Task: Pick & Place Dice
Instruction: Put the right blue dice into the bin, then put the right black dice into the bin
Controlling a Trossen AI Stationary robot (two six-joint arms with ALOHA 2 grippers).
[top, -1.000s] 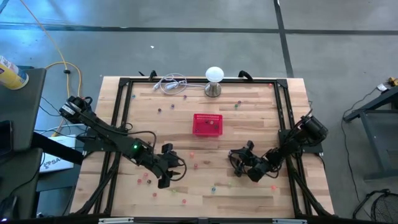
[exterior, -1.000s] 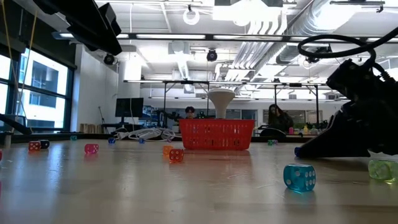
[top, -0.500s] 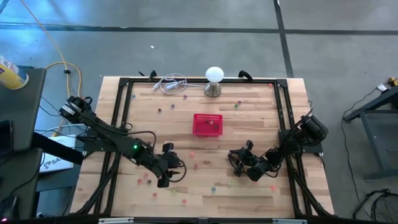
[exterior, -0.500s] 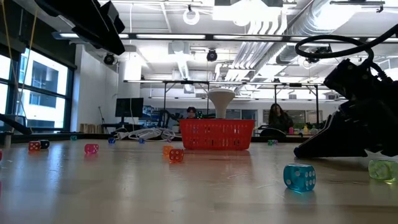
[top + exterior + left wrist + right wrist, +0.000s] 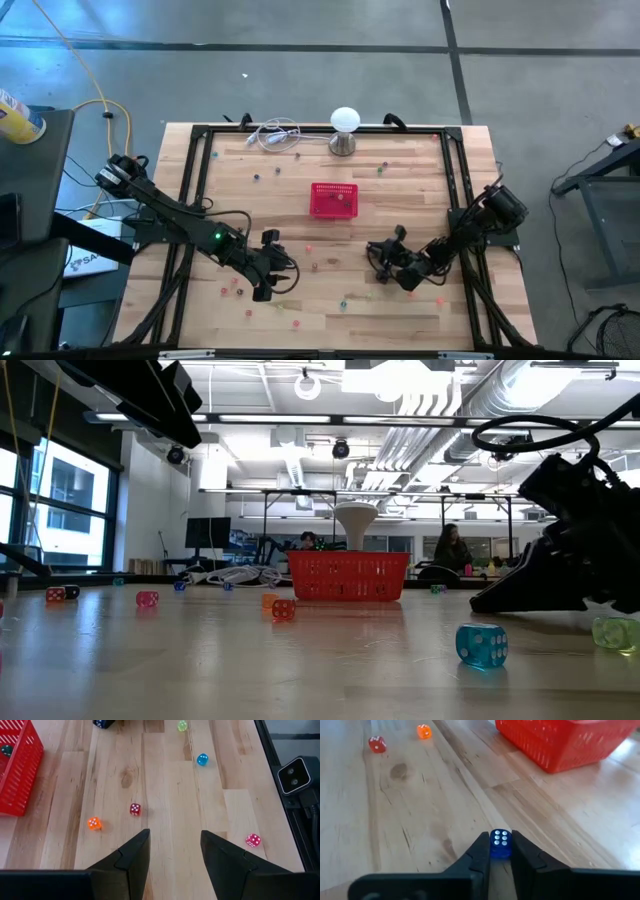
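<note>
Dozens of tiny mixed-colour dice lie scattered over the light wooden plank table, loose and spread out so each must be fetched singly. Red mesh plastic basket sits mid-table toward 12 o'clock, reachable by both arms, likely the drop target; at least one dark die seems to lie in it already, per the left wrist view.

Right gripper is low at the table, about 4 o'clock from the basket, fingers pinched on a small translucent blue die showing six pips. The die sits right between the fingertips, touching both, so the grasp is made or nearly so; whether it is off the wood I cannot tell. Fingers point toward the basket, which suits a short carry.

Left gripper hovers at about 7 o'clock from the basket, fingers spread, holding nothing. Ahead of it lie a small dark red die and a small orange die, just beside each other, with a pink die off toward the black metal frame rail. Probably lining up its own pick.

White ball-shaped lamp on metal base and a coiled white cable stand at the 12 o'clock edge, clear of the work.

Judged stage: early, most dice not yet in.
</note>
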